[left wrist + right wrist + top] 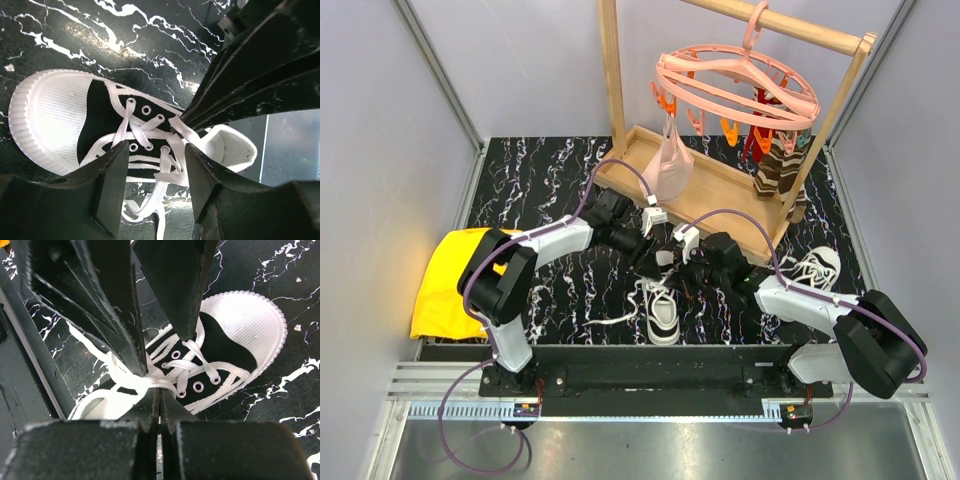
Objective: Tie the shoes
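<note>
One shoe point(662, 316) is set near the front of the table point(540, 170), the other shoe point(817, 268) at the right. The near shoe's laces point(135, 381) are clamped by the right gripper point(160, 396). The left gripper point(156, 167) is held parted above them.

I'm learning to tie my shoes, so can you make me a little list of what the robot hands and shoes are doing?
left gripper: open, over the middle shoe
right gripper: shut on a lace
middle shoe: between the two arms, laces loose
other shoe: off to the right, no gripper on it
</note>
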Controlling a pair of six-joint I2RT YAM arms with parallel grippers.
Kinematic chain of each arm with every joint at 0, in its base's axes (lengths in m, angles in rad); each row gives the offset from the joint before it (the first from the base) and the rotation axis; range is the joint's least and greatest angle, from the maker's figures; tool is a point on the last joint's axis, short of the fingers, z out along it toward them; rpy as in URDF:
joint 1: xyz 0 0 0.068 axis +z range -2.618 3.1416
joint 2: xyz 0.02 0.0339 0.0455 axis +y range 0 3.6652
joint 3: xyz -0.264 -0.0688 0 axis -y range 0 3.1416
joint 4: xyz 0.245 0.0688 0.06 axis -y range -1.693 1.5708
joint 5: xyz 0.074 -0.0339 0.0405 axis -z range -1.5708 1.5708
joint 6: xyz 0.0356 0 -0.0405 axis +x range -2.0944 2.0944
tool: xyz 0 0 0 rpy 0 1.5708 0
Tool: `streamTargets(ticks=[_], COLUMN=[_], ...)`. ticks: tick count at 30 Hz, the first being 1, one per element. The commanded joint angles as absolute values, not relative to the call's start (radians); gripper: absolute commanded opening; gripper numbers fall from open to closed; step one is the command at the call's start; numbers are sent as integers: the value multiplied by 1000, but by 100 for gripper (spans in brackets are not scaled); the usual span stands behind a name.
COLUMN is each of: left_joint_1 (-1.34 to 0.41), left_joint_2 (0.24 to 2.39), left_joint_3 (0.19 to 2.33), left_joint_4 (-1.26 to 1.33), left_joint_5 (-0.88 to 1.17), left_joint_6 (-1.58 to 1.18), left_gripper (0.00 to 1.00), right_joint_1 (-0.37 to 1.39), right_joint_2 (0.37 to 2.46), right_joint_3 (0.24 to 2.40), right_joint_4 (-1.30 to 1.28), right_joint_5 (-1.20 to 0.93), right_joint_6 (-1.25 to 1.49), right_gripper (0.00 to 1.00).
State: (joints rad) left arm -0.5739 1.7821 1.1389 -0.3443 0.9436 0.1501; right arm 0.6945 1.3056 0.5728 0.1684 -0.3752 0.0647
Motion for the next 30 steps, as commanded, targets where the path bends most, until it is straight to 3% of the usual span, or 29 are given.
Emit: streamTargets(ticks=[1, 11, 15, 19, 23, 27, 30], left_joint_1=[-574, -574, -574, -574, -574, -574, -572], left_joint_2=[1801, 1807, 1805, 1810, 1818, 1824, 1822], left_joint_3=[1183, 1186, 1190, 1198, 1206, 1209, 1207], left_joint_4=[-348, -385, -390, -388, -388, -390, -399], left_joint_5=[977, 1047, 1068, 1060, 1049, 1035, 1034], left_joint_6=[164, 184, 178, 175, 169, 172, 181], left_gripper=[52, 49, 58, 59, 55, 38, 42], right_joint_1=[687, 686, 687, 686, 687, 686, 687], right_joint_2=[1304, 1299, 1299, 1302, 1298, 1296, 1293], right_joint_3=[609, 606, 604, 606, 604, 606, 607], right_joint_4=[196, 201, 206, 213, 219, 221, 219], right_joint_5=[-338, -322, -334, -359, -368, -368, -362], right_joint_6=[55, 54, 45, 48, 57, 63, 67], right_gripper=[0, 0, 0, 0, 0, 0, 0])
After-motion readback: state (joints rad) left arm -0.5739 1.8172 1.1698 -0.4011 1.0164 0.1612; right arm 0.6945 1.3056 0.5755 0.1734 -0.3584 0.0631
